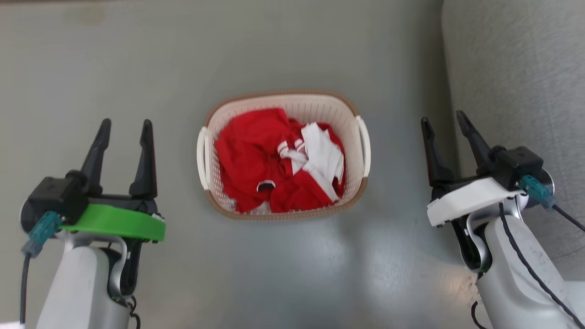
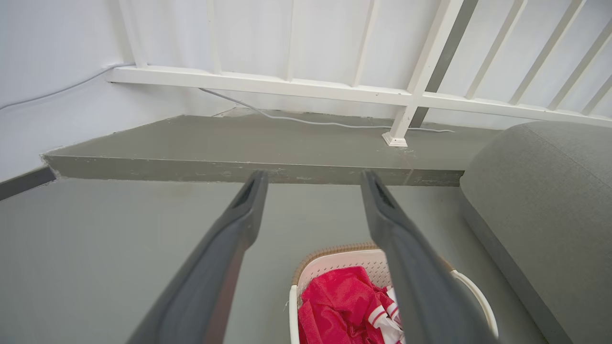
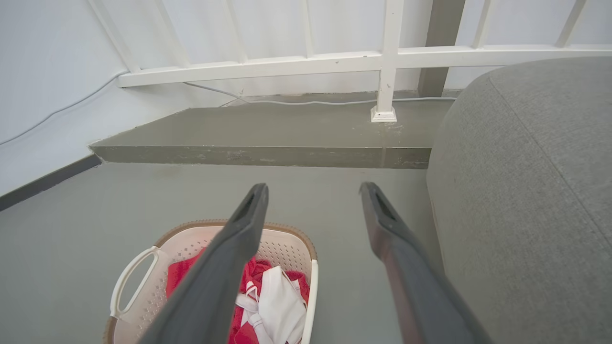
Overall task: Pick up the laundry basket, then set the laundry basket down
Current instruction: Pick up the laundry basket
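I see the laundry basket (image 1: 320, 106) standing on the grey floor (image 1: 283, 45), in the middle of the head view, between my two grippers and touching neither of them. Inside it lies a heap of red clothes (image 1: 249, 155), with a white piece (image 1: 322, 153) on top toward the right side. The left gripper (image 1: 126, 122) hovers to the left of the basket, well apart from its left handle (image 1: 201, 157). Its two dark fingers (image 1: 144, 160) are spread wide and hold nothing. The right gripper (image 1: 442, 117) is to the right of the basket, apart from the right handle (image 1: 365, 146), and its fingers are spread in the same way and empty. Just beside it is a grey cushioned seat (image 1: 516, 68). In the wrist views I see, beyond the basket, a low grey step (image 2: 239, 143) with a white railing (image 2: 287, 86) on it.
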You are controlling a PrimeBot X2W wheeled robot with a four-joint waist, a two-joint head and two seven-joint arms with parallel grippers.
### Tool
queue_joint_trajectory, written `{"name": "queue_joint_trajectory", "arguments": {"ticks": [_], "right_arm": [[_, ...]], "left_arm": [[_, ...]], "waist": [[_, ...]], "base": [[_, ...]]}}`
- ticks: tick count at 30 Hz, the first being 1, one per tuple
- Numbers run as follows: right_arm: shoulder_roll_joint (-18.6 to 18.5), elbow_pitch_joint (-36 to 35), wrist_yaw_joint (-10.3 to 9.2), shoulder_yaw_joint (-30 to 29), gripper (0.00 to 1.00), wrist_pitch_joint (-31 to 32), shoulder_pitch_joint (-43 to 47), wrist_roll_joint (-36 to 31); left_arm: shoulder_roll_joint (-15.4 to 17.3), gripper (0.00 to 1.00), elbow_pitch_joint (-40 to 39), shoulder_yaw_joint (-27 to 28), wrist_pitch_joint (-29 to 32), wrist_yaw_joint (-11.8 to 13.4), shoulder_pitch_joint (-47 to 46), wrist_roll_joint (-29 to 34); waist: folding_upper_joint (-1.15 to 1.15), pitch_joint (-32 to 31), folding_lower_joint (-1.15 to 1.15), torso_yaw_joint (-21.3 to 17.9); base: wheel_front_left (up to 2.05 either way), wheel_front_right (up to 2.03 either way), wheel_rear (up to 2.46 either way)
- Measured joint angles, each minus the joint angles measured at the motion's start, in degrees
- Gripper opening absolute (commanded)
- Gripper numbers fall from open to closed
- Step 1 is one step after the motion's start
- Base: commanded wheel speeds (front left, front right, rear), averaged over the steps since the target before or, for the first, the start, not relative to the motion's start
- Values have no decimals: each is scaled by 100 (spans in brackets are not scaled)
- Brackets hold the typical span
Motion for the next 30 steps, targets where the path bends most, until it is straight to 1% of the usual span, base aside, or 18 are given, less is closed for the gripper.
{"name": "queue_joint_trajectory", "arguments": {"ticks": [3,8,15,17,20,30], "right_arm": [[-3,259,0,-4,100,0,-116,-1],[-8,644,0,-5,100,0,-381,-7],[-44,1146,0,21,100,23,-970,-100],[-44,1296,0,26,100,78,-1162,-101],[-45,1446,2,37,100,127,-1351,-101],[-45,2197,7,233,100,403,-2206,-260]], "left_arm": [[11,100,232,-125,-1,0,-166,-156],[167,100,711,-666,0,0,-445,-278],[245,100,1359,-1057,0,0,-1143,-492],[250,100,1558,-1184,0,-1,-1357,-666],[258,100,1739,-1266,3,-1,-1565,-773],[323,100,2438,-1817,454,-1,-2604,-1397]], "waist": [[0,232,0,26],[0,622,0,75],[0,1170,0,161],[0,1327,0,189],[0,1482,1,215],[0,2272,1,312]], "base": [[0,0,0],[0,0,0],[0,0,0],[0,0,0],[0,0,0],[0,0,0]]}}
